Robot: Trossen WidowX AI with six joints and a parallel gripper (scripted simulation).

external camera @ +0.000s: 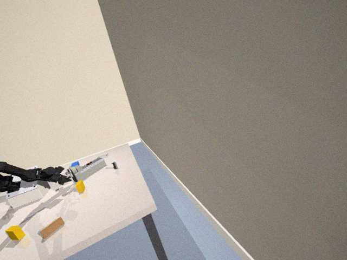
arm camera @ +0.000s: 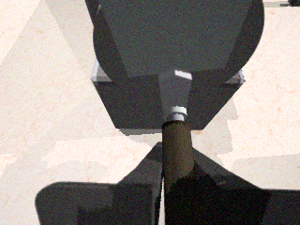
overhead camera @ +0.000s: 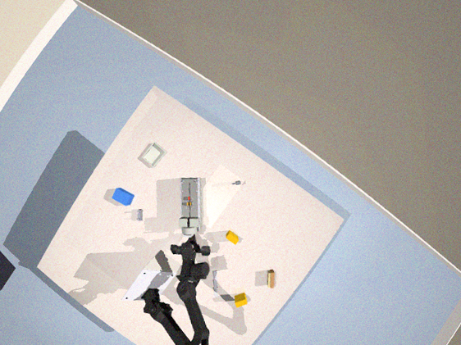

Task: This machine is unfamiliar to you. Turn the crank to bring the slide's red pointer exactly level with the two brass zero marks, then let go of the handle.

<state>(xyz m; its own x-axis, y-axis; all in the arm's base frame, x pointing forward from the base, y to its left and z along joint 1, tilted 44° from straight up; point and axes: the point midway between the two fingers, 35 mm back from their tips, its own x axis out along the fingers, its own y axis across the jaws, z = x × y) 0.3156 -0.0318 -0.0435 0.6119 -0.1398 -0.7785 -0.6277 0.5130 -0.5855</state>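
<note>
The grey slide machine (overhead camera: 191, 202) (external camera: 88, 169) stands mid-table with its crank end toward my arm. On its slide the red pointer (overhead camera: 189, 197) sits just past the two brass zero marks (overhead camera: 188, 202); how level they are is too small to tell. In the wrist view the crank's dark round disc (arm camera: 178, 33) fills the top, with a grey arm (arm camera: 174, 91) leading down to the brown handle (arm camera: 177, 147). My gripper (arm camera: 171, 147) (overhead camera: 191, 239) (external camera: 66, 179) is shut on the brown handle at the machine's near end.
A yellow block (overhead camera: 231, 237) (external camera: 79, 186) lies right of the gripper. Another yellow block (overhead camera: 240, 299) (external camera: 14, 232) and a brown block (overhead camera: 270, 278) (external camera: 52, 227) lie nearer the front. A blue block (overhead camera: 122, 196), a white tray (overhead camera: 151, 154) and small grey parts (overhead camera: 138, 214) (overhead camera: 236, 182) lie around the machine.
</note>
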